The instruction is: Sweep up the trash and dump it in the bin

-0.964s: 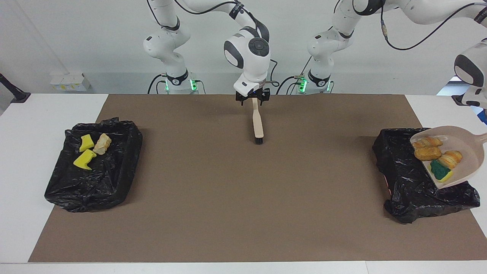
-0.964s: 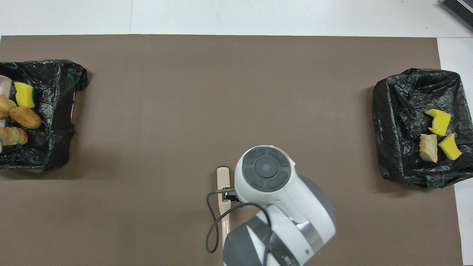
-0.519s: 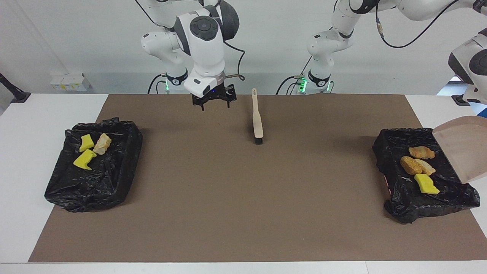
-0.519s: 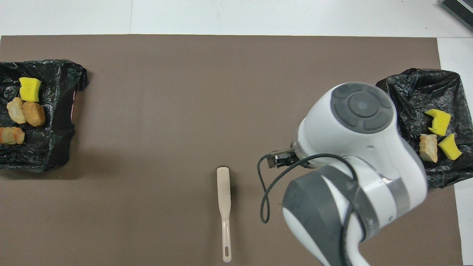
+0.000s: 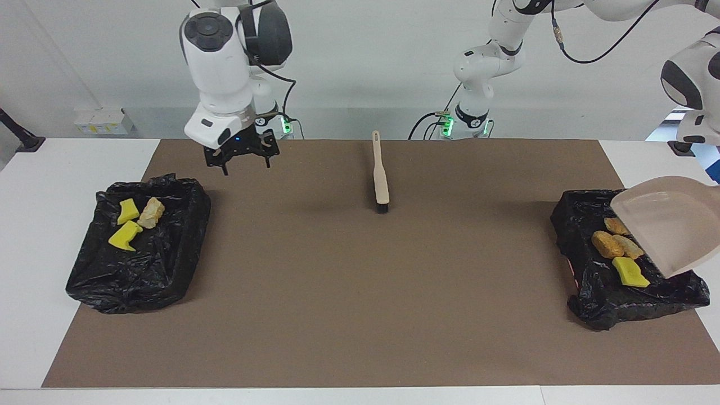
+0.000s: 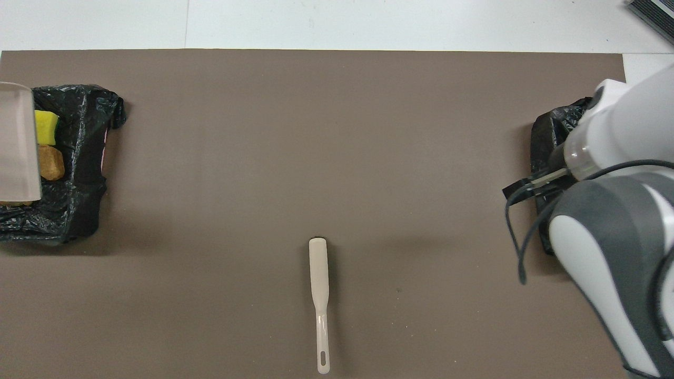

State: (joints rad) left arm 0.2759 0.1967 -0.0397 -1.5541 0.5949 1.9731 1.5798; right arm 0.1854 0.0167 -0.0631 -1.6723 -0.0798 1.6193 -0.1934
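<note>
Trash lies in two black-lined bins. Three bread lumps (image 5: 610,243) and a sponge (image 5: 630,273) sit in the bin (image 5: 590,298) at the left arm's end, under the tilted beige dustpan (image 5: 664,225); the left gripper is out of view. Two sponges (image 5: 125,228) and a bread lump (image 5: 151,212) lie in the other bin (image 5: 135,281). The right gripper (image 5: 242,157), fingers spread and empty, hangs over the brown mat (image 5: 360,292) near that bin. The brush (image 5: 381,177) lies mid-mat. The mat covers a white worktop (image 5: 34,270) before a white wall.

brown mat (image 5: 360,292) on white table (image 5: 50,236); black-lined boxes (image 5: 102,120)
</note>
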